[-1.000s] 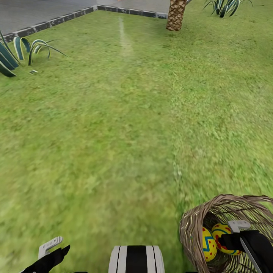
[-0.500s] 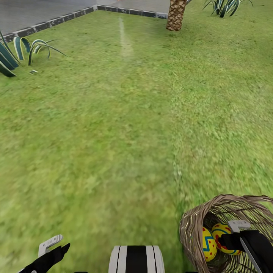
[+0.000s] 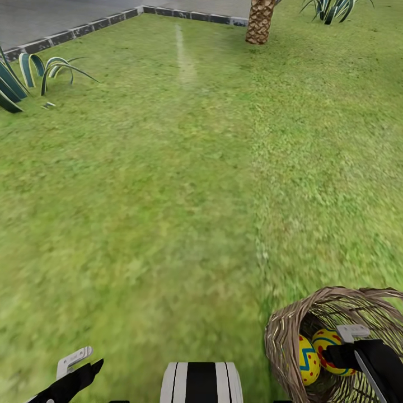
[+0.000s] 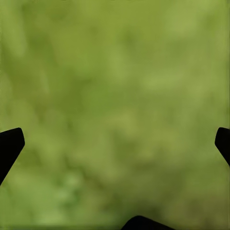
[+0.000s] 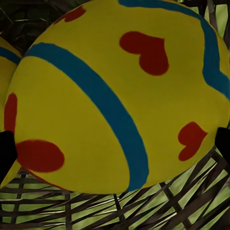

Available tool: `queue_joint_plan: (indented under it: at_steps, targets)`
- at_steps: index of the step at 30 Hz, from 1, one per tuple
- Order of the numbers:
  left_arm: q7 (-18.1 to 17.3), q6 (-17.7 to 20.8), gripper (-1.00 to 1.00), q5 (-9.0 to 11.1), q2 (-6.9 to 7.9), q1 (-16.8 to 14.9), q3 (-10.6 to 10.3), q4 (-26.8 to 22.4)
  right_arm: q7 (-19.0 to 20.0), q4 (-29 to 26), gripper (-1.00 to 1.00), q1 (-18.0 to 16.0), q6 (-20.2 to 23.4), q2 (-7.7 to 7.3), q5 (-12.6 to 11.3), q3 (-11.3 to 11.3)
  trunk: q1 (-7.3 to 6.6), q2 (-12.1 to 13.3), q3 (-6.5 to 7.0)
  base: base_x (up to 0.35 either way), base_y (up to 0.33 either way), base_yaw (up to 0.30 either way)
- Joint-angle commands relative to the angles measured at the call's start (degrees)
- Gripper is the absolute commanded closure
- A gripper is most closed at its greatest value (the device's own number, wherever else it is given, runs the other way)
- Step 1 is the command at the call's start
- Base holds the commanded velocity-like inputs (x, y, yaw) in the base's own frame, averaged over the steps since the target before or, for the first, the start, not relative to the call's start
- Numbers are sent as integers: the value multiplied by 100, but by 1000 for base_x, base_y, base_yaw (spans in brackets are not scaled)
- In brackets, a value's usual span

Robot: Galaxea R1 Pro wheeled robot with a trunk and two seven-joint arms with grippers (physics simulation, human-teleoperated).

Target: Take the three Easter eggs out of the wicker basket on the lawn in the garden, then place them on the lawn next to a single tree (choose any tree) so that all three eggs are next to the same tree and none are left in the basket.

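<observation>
Easter eggs (image 3: 319, 350), smooth yellow ovals, fill woven wicker basket (image 3: 282, 336).

Two yellow painted eggs (image 3: 316, 352) visible inside wicker basket (image 3: 282, 341) on lawn (image 3: 168, 196).

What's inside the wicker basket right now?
Two yellow painted eggs show inside the wicker basket. The right gripper reaches in and covers the rest, so a third can't be confirmed.

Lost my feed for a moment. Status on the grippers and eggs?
Right gripper down in the basket, open around an egg. Left gripper open over grass. Two eggs visible inside; a palm tree ahead.
</observation>
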Motion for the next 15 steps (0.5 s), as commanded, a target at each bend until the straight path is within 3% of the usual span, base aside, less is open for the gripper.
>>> queue_joint_plan:
  at_steps: [1,15]
  targets:
    - [-18,39,-100,32,-2,-2,13,-2,18,-5,100,1,22,-1,114,-8,0,-1,-4,0,0,0]
    - [-11,39,-100,32,-2,1,10,30,14,4,100,0,31,8,118,6,0,-1,-4,0,0,0]
